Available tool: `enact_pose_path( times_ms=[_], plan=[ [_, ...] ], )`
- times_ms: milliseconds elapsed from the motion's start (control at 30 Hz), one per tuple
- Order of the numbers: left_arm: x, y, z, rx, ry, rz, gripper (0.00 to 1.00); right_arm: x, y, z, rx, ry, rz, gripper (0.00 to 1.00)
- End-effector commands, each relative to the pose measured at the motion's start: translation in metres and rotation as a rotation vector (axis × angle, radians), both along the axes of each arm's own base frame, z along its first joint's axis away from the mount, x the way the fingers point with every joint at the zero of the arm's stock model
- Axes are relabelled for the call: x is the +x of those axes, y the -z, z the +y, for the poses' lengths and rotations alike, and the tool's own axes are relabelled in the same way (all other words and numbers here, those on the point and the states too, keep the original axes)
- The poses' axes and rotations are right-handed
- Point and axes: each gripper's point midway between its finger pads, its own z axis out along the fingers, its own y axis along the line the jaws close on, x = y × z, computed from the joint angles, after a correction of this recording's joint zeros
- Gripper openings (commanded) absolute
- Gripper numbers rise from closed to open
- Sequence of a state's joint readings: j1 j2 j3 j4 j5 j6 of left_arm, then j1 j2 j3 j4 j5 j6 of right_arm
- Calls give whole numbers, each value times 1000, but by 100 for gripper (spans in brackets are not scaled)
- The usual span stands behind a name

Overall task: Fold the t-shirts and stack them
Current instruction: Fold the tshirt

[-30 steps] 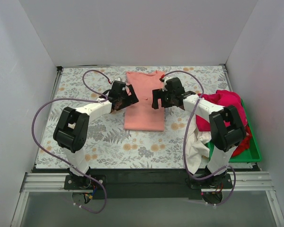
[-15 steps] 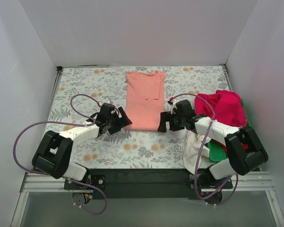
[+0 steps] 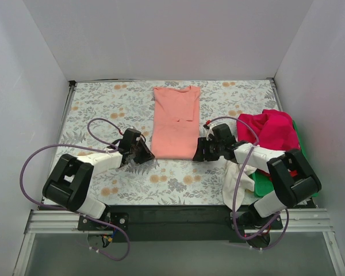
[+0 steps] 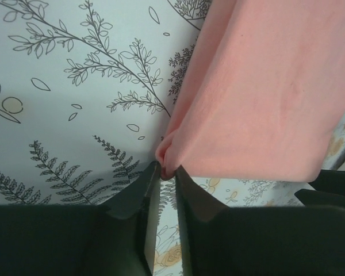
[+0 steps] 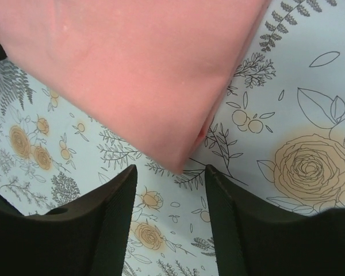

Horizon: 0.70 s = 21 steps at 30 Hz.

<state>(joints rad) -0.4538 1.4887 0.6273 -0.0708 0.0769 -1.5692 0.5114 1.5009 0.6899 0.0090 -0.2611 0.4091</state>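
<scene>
Salmon-pink t-shirt (image 3: 176,123) is seen folded into a long narrow strip, laid flat at the middle of the floral table (image 3: 103,103), neck end toward the far wall. Its near edge is met by both arms, which are stretched low across the surface.

Left gripper (image 3: 142,153) is placed at the near-left corner of the strip. In the left wrist view the left gripper (image 4: 167,172) is drawn narrow, and a small bunched nub of the cloth corner is pinched between the fingertips (image 4: 152,175); the rest of the salmon-pink t-shirt (image 4: 264,92) is spread flat beyond.

Right gripper (image 3: 200,152) is set at the near-right corner. In the right wrist view the right gripper (image 5: 169,169) is spread wide, one finger on each side of the folded corner of the salmon-pink t-shirt (image 5: 132,75); the corner is reached but not clamped, and a gap is seen on both sides.

At the right edge a magenta t-shirt (image 3: 270,129) is heaped over the green tray (image 3: 264,185), and a white t-shirt (image 3: 237,184) is draped over the near side.
</scene>
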Motion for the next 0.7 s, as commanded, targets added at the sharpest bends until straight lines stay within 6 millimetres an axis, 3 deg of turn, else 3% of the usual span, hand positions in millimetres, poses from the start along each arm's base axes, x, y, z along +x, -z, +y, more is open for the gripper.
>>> enact_pose_path(
  times_ms=[0, 100, 300, 400, 433, 567, 667],
  plan=[
    [0, 4, 3, 20, -13, 6, 12, 11, -3, 9, 24, 5, -14, 54],
    [0, 7, 7, 42, -27, 15, 0, 13, 0, 12, 25, -6, -7, 46],
    [-1, 7, 9, 49, -28, 9, 0, 21, 5, 15, 14, -14, -14, 37],
    [0, 1, 9, 42, -32, -8, 0, 23, 4, 17, 17, -21, -17, 20],
    [0, -3, 8, 33, -29, -17, 0, 21, 2, 18, 26, -28, -15, 2],
    [-11, -14, 6, -14, -26, -26, 0, 2, -8, 15, 55, -55, -20, 1],
    [-41, -15, 5, -72, -13, 17, 0, -25, -6, 9, 61, -84, 3, 1]
  ],
)
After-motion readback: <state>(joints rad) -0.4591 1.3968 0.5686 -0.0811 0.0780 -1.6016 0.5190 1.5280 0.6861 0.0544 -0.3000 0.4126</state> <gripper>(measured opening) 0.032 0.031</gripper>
